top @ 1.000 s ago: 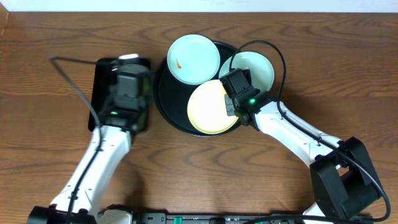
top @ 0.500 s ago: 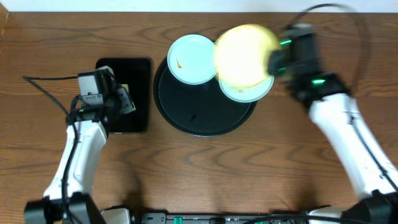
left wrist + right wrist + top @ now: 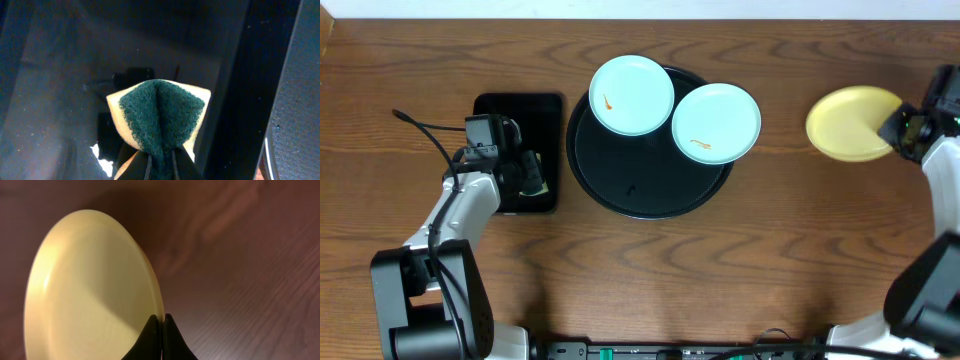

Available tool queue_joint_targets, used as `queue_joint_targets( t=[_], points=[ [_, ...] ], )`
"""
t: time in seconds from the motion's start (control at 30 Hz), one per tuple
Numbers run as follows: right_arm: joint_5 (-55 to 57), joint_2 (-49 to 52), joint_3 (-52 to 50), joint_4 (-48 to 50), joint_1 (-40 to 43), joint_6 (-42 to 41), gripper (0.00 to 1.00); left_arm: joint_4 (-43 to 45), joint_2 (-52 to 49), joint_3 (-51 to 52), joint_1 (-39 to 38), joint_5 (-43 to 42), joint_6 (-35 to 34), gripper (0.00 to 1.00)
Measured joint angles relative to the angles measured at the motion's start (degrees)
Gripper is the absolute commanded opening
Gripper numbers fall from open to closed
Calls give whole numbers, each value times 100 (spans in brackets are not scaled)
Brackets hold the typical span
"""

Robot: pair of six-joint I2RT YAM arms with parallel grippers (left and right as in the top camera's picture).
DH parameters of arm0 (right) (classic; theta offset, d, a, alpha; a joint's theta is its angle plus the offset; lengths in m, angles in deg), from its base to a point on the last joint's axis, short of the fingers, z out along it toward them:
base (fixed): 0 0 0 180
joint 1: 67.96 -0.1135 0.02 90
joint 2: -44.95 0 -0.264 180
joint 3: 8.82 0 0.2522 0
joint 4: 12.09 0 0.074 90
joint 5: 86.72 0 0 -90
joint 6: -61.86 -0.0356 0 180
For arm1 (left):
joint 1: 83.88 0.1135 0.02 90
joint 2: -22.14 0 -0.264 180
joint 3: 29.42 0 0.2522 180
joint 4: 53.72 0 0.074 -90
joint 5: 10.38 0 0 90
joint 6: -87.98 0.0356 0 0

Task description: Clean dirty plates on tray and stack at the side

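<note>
At the right edge, right gripper (image 3: 161, 326) pinches the yellow plate (image 3: 848, 122) by its rim over open wood. Left gripper (image 3: 161, 164) clamps a sponge (image 3: 161, 114) over the rectangular tray (image 3: 520, 106). Turquoise plates (image 3: 631, 94) overhang the round tray (image 3: 642, 188).

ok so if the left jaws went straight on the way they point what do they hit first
The sponge pinched in the left jaws leads, so it would probably press into the floor of the small rectangular black tray just beyond; the gap is hard to judge.

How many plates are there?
3. The left turquoise plate and right turquoise plate rest at the far rim of the round black tray. The yellow plate is off to the right, gripped by the right end effector. None looks hidden.
</note>
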State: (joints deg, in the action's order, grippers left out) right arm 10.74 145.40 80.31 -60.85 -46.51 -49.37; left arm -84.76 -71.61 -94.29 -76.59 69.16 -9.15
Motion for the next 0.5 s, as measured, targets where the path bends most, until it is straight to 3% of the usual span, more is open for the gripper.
queue_joint_targets(
  t=[0.07, 0.13, 0.2, 0.3, 0.33, 0.5],
  points=[
    [0, 378, 0, 15, 166, 0, 3, 57, 57, 0, 0, 0, 13, 8],
    [-13, 754, -2, 87, 269, -20, 16, 122, 149, 0, 2, -2, 13, 8],
    [-35, 1051, -7, 188, 321, -28, 35, 146, 258, 0, 0, -11, 13, 8],
    [-39, 1338, -11, 282, 354, -4, 79, 149, 372, 0, 0, -15, 15, 8],
    [-44, 1377, -11, 299, 356, 0, 89, 149, 387, 0, 2, -15, 17, 9],
    [-216, 1349, -11, 146, 374, 157, 92, 173, 387, 0, 9, -15, 120, 9]
  ],
)
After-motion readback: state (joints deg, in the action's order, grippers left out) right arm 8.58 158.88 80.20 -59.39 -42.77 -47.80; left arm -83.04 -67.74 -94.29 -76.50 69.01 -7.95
